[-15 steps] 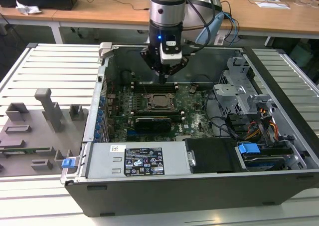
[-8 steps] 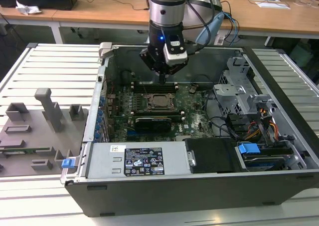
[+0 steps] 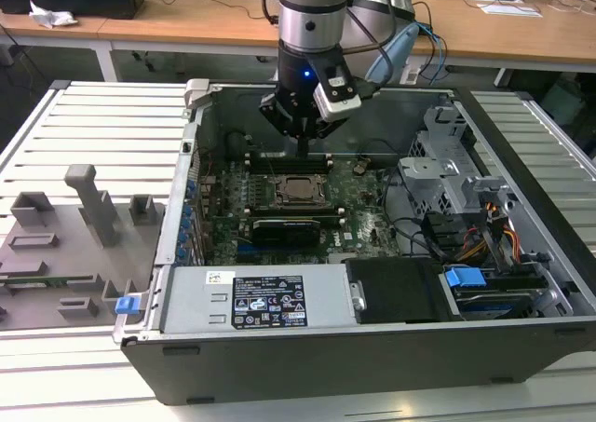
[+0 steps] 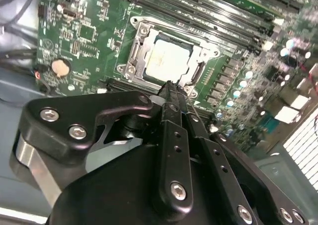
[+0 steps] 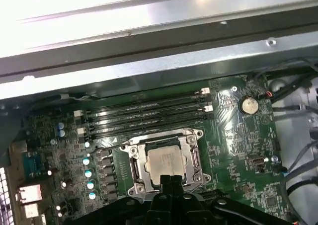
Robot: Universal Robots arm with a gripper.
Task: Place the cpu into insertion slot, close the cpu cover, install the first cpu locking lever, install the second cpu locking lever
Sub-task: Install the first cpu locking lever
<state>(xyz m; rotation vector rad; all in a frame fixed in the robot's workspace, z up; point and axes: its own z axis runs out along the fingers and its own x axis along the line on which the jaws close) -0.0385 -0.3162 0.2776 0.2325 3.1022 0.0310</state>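
Note:
The cpu lies flat in the insertion slot on the green board, its pale silver top facing up. Around it lies the cpu cover, a silver frame down flat over the chip's edges. In the exterior view the cpu sits mid-board inside the open computer case. My gripper hangs just above the socket's far edge, its black fingers pressed together with nothing between them. In both wrist views the gripper has its tip at the edge of the socket frame. I cannot tell how the levers stand.
Long black memory slots run beside the socket, and a coin cell sits on the board. The case walls ring the board. A power supply, a drive cage and cables fill the near and right sides. A grey fixture plate lies outside at the exterior view's left.

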